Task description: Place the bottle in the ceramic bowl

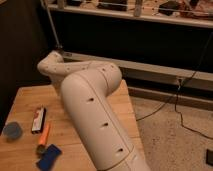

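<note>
My white arm (pixel 92 107) fills the middle of the camera view, reaching from the lower right up to an elbow joint (pixel 52 65) over the wooden table (pixel 27 97). My gripper is hidden behind the arm, somewhere over the table's middle. The bottle is not visible. The ceramic bowl is not visible either; the arm covers much of the table's right half.
On the table's left lie a blue-grey round object (pixel 11 131), a black-and-white bar-shaped item (pixel 38 120), an orange marker-like stick (pixel 44 136) and a blue block (pixel 48 157). Dark shelving (pixel 140 35) stands behind. Cables (pixel 175 107) lie on the speckled floor at the right.
</note>
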Controlling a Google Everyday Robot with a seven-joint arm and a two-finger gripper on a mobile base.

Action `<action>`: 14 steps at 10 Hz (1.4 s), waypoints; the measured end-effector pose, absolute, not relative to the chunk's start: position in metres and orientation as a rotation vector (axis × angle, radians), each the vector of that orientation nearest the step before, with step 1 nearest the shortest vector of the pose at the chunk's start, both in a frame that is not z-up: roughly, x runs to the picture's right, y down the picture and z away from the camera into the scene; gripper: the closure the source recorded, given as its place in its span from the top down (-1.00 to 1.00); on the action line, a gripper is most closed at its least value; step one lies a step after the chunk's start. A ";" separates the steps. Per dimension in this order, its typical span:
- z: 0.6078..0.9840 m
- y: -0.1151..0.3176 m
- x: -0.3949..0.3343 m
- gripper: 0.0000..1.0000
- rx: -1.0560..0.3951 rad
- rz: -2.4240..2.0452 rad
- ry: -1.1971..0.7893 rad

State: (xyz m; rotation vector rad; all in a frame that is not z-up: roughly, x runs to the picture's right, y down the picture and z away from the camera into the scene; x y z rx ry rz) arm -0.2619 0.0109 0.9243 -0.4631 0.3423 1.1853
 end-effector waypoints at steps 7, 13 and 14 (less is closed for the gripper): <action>0.945 0.033 -0.263 0.30 -0.489 1.252 0.393; 0.950 0.039 -0.257 -0.62 -0.506 1.244 0.427; 0.950 0.040 -0.256 -0.63 -0.509 1.244 0.432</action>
